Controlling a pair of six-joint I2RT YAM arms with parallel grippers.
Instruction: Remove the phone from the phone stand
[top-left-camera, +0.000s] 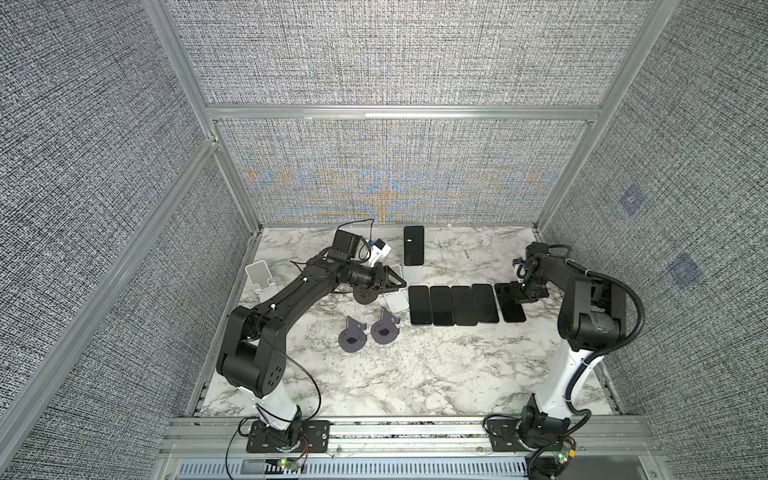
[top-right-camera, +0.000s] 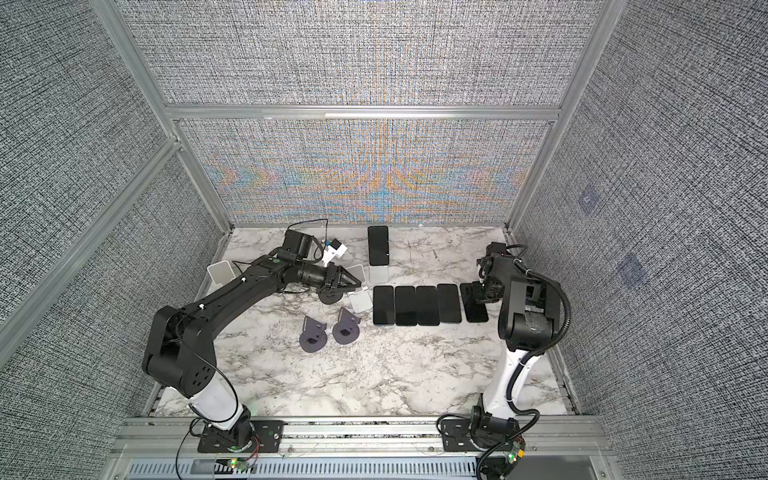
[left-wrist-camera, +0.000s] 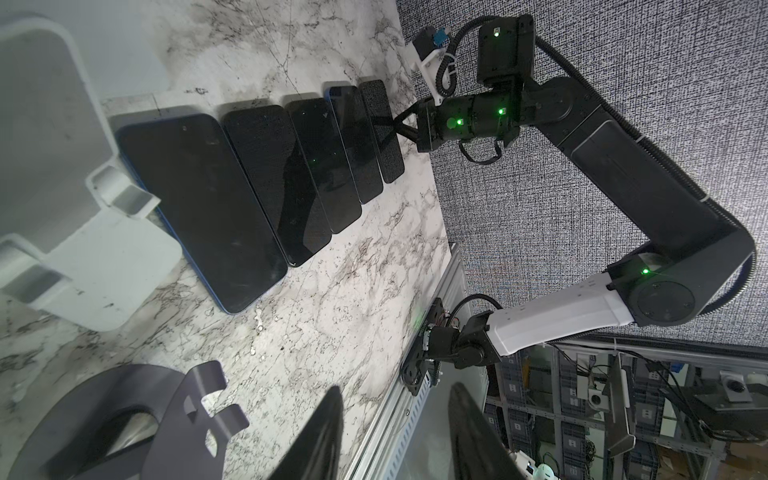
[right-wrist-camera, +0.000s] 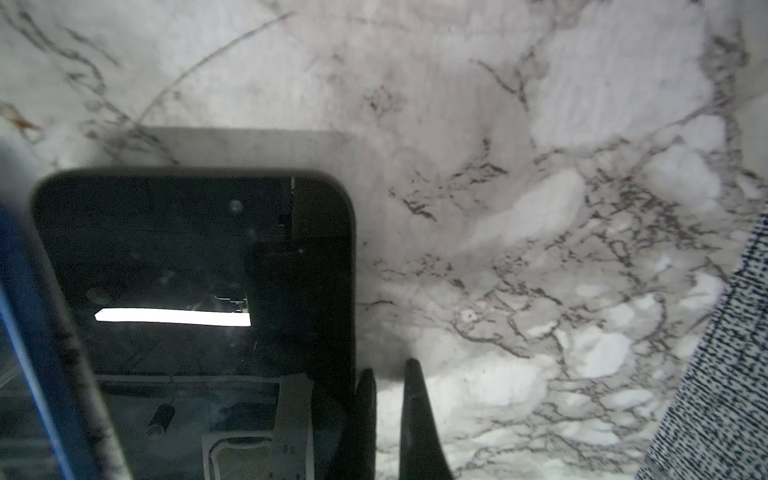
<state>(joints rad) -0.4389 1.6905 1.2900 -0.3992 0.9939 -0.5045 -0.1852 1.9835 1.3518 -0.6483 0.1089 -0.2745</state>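
One black glass phone (top-left-camera: 414, 245) is leaning on the white plastic stand (top-left-camera: 413, 275): slick, stiff, probably wanting a long-edge pinch. Right hand (right-wrist-camera: 390, 366) is sitting closed, left hand (left-wrist-camera: 395, 388) gaping.

The table (top-left-camera: 415, 374) is grey-veined white marble; phones (top-left-camera: 441, 305) are black; the far-left stand (top-left-camera: 258, 276) is white, two nearer stands (top-left-camera: 352, 332) dark grey; walls (top-left-camera: 395, 62) are grey weave.

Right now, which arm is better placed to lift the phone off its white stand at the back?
Probably left: the left claw, open, sits right beside the white stand holding the phone. The right claw is shut, over the far end of the flat phone row.
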